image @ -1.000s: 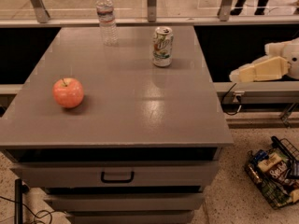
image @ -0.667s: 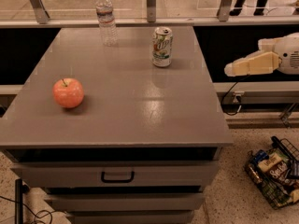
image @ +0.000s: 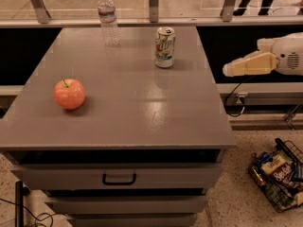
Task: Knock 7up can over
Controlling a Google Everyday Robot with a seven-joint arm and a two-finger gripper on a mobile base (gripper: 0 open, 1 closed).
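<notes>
Risk: a sweep too high or too shallow misses the 7up can [image: 164, 47]; too long a sweep hits the water bottle [image: 109, 19]
7up can: upright, far right of the tabletop [image: 142, 117]
Gripper [image: 230, 70]: off the table's right side, pointing left, well apart from the can
Grip: cannot tell if open or closed

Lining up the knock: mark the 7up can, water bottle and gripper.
7up can [image: 164, 47]: camera view, middle of its label.
water bottle [image: 108, 17]: camera view, on its label band.
gripper [image: 227, 70]: camera view, its tip, well right of the can.
</notes>
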